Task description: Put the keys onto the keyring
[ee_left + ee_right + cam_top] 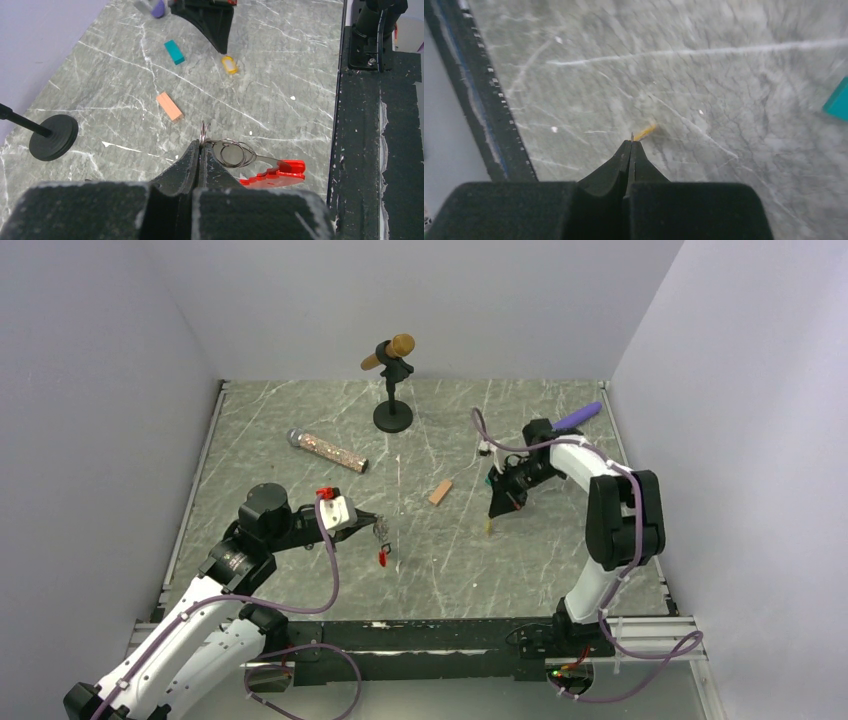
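My left gripper (376,526) is shut on the thin silvery keyring (234,152). Its wire loops stick out right of the closed tips (201,143) and the red fob (276,172) hangs below them, also in the top view (383,558). My right gripper (492,514) points down at the table's right middle and is shut (631,143) on the yellow key. The key's thin metal end sits between the tips and its yellow tag (644,132) juts beyond them, also in the left wrist view (229,65). Black and blue keys are not in view.
A salmon-orange block (440,492) lies between the grippers. A teal block (174,52) lies near the right gripper. A purple stick (578,416) is at the back right. A microphone stand (393,415) is at the back and a glittery microphone (328,450) lies at the back left.
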{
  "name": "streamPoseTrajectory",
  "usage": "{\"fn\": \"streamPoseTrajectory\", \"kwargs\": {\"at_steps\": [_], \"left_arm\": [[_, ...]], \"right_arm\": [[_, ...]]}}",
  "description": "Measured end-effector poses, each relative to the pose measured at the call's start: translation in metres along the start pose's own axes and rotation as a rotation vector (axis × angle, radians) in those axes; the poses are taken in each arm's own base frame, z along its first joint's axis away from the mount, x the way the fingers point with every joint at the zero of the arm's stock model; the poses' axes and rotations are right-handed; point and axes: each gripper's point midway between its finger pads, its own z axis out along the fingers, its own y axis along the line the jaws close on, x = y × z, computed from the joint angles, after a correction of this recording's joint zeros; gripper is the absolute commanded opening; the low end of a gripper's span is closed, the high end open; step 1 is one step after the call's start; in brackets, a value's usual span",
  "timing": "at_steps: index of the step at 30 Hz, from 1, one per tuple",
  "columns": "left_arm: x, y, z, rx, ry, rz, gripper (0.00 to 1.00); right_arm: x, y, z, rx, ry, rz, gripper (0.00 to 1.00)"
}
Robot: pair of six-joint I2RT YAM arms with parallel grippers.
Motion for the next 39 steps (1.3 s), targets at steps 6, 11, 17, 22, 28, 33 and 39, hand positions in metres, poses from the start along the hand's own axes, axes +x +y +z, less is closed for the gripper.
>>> {"fn": "streamPoseTrajectory", "kwargs": {"at_steps": [6, 11, 17, 22, 28, 33, 39], "left_arm": [[-0.003, 0.002, 0.005, 0.014, -0.01, -0.009, 0.0], [-0.015, 0.005, 0.014, 0.045, -0.038, -0.03, 0.0], [-0.032, 0.014, 0.021, 0.04, -0.081, -0.02, 0.0], [-0.027, 0.02, 0.027, 0.028, -0.07, -0.041, 0.0], [-0.032, 0.026, 0.029, -0.001, -0.093, -0.051, 0.0], [-0.033, 0.022, 0.031, -0.001, -0.148, -0.113, 0.0], [-0.012, 0.004, 0.03, 0.0, -0.232, -0.275, 0.0]], "right_arm": [[-0.067, 0.036, -0.057, -0.053, -0.083, -0.276, 0.0], [-0.116, 0.092, -0.089, -0.044, -0.105, -0.554, 0.0], [-0.158, 0.179, -0.085, -0.108, -0.098, -0.777, 0.0], [-0.178, 0.226, -0.079, -0.14, -0.103, -0.816, 0.0], [-0.176, 0.237, -0.059, -0.17, -0.059, -0.72, 0.0], [-0.181, 0.234, -0.049, -0.184, -0.06, -0.656, 0.0], [-0.185, 0.24, -0.045, -0.222, -0.087, -0.624, 0.0]]}}
